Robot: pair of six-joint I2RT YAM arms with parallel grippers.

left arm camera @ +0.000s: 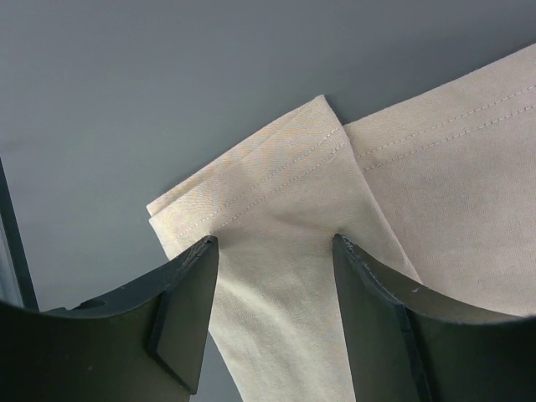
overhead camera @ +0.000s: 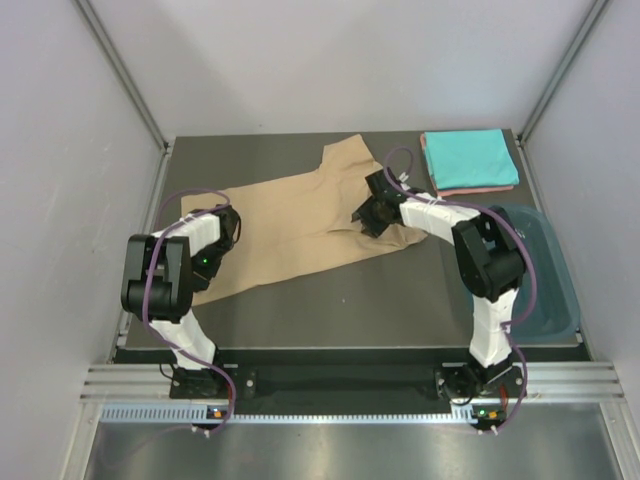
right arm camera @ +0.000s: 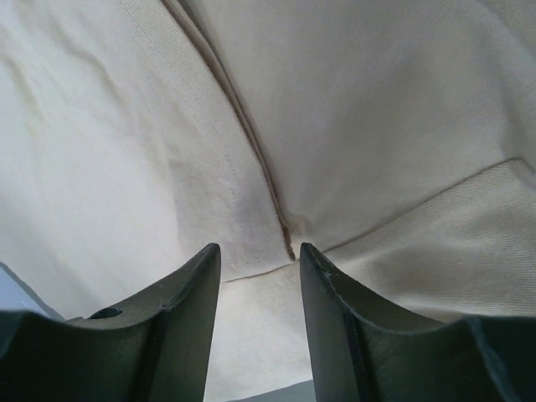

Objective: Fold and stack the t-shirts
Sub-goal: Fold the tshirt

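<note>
The tan t-shirt (overhead camera: 300, 225) lies spread flat across the middle of the table. My left gripper (overhead camera: 198, 282) is open at the shirt's left end; in the left wrist view (left arm camera: 275, 243) its fingers straddle a folded hem corner of the tan cloth (left arm camera: 276, 176). My right gripper (overhead camera: 366, 215) is open over the shirt's right part; in the right wrist view (right arm camera: 260, 251) its fingers hover at a seam junction of the tan cloth (right arm camera: 377, 109). The turquoise shirt (overhead camera: 468, 156) lies folded at the back right on top of the salmon-pink shirt (overhead camera: 492, 188), of which only an edge shows.
A dark teal plastic tub (overhead camera: 548, 275) stands at the right edge of the table beside my right arm. Grey walls close in the table on the left, back and right. The table surface (overhead camera: 330, 310) is dark grey.
</note>
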